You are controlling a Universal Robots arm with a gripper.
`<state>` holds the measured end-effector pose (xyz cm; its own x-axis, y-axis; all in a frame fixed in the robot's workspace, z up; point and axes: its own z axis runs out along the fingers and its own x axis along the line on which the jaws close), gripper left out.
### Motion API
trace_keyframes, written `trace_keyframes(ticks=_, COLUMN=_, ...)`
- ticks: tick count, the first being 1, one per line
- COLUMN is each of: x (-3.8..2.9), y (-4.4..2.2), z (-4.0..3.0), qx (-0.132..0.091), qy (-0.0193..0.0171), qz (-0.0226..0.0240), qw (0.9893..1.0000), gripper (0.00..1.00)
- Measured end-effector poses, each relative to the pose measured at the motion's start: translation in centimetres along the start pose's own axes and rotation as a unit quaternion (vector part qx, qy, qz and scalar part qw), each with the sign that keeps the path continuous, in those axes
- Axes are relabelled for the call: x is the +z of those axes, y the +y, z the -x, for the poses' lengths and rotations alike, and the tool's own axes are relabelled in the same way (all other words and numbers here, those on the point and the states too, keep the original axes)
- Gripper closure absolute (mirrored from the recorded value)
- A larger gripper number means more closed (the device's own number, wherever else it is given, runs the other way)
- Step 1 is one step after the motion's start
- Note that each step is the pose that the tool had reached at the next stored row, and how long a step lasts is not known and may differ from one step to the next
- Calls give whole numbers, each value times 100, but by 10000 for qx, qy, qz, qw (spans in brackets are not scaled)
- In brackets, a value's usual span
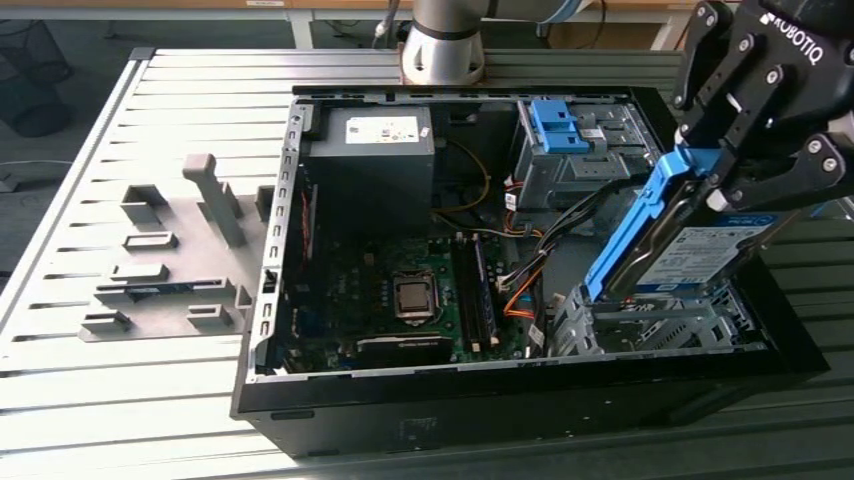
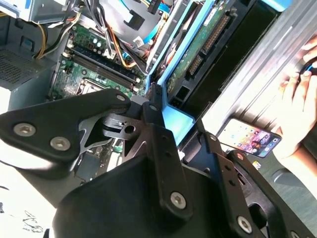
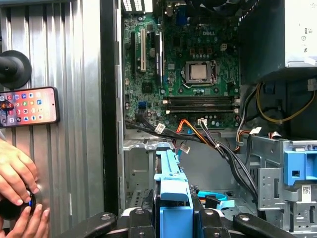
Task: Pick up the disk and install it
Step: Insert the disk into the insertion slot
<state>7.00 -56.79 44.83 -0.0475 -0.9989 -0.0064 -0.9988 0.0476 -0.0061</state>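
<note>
My pincer [image 1: 754, 182] tilts downward, its fingers [image 1: 727, 135] clamped on the top end of the disk [image 1: 694, 255] — one finger each side, the disk hanging below. My arm's base [image 1: 442, 45] stands well apart from it.

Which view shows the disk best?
The exterior view: the disk, held tilted by the gripper, shows label and blue frame. Second wrist view shows its underside; first wrist view, its frame edge-on.

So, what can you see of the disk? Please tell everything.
The disk is a flat silver drive with a white and light-blue label, in a blue plastic frame. The gripper clamps its upper end. It stands on edge, tilted, its lower end at the grey bay on the exterior view's right.
</note>
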Motion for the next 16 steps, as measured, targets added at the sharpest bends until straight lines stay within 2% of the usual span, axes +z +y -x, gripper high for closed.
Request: trace_keyframes(ticks=16, x=68, y=0, z=-6, qx=0, qy=0, qz=0, qw=10000, gripper=63)
